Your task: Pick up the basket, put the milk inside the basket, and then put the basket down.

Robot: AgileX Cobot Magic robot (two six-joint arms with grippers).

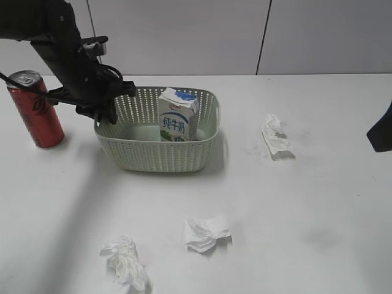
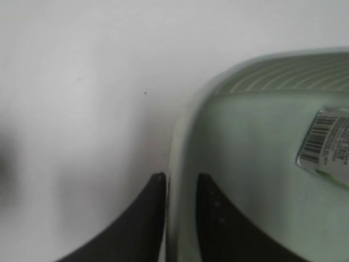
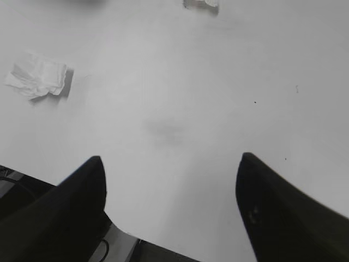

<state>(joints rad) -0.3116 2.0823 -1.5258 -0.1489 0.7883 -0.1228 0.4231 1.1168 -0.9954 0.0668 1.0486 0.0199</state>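
The pale green basket (image 1: pixel 160 154) stands on the white table. The milk (image 1: pixel 176 116), a white carton with a blue top, stands upright inside it. My left gripper (image 1: pixel 109 113) is opening around the basket's left rim. In the left wrist view one finger is outside and one inside the basket wall (image 2: pixel 182 164), and my left gripper (image 2: pixel 181 183) no longer pinches it; the milk's barcode (image 2: pixel 326 147) shows at the right. My right gripper (image 3: pixel 170 166) is open and empty above the bare table; only a dark part of it (image 1: pixel 381 131) shows at the right edge of the exterior view.
A red soda can (image 1: pixel 35 110) stands left of the basket, close to my left arm. Crumpled white tissues lie at the right (image 1: pixel 274 136), front middle (image 1: pixel 207 233) and front left (image 1: pixel 125 262). The right wrist view shows a tissue (image 3: pixel 37 76) and the table's edge.
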